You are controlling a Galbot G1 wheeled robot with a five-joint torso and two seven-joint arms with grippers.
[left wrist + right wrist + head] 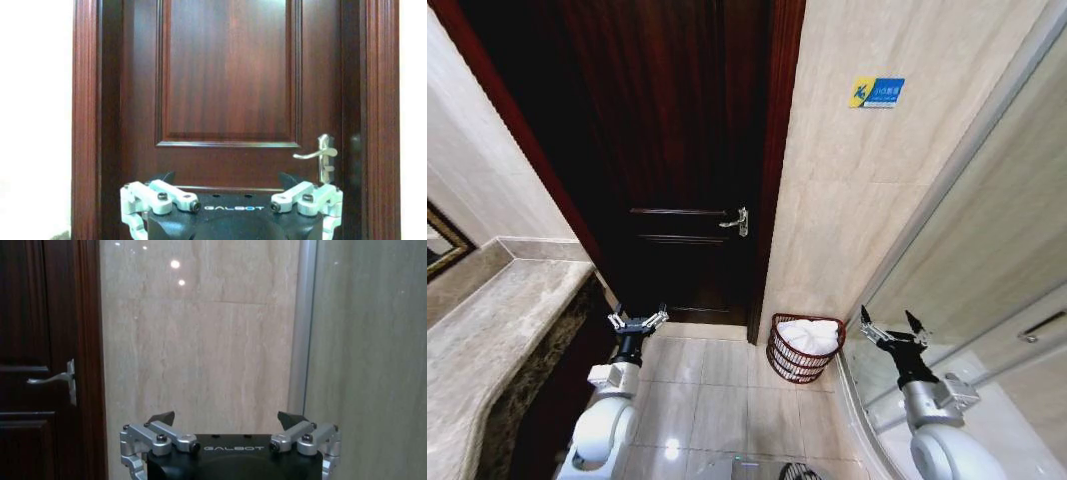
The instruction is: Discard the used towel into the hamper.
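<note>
**Both arms raised, towel already in the hamper**

Ahead of the two raised arms, a dark wooden door point(667, 150) fills the middle of the head view, with a tiled wall point(867, 170) to its right. The left gripper point(637, 321) is held out roughly level, pointing at the lower part of the door; its fingers point(163, 179) are spread wide with nothing between them. In the left wrist view the silver door handle point(320, 157) sits beyond and to one side of that gripper, well apart from it.

The right gripper point(893, 328) is held out in the same level pose on the other side, beside a glass shower panel point(987, 260). Its fingers point(162, 418) are also spread apart and carry nothing; the right wrist view faces the tiled wall past them.

On the floor between the two grippers, nearer the right one, the hamper point(792, 366) stands against the wall just beside the door frame. A white towel point(809, 335) lies bundled inside it, heaped to the rim. Neither gripper touches the hamper or the towel. A marble counter point(497, 340) runs along outside the left arm.
</note>
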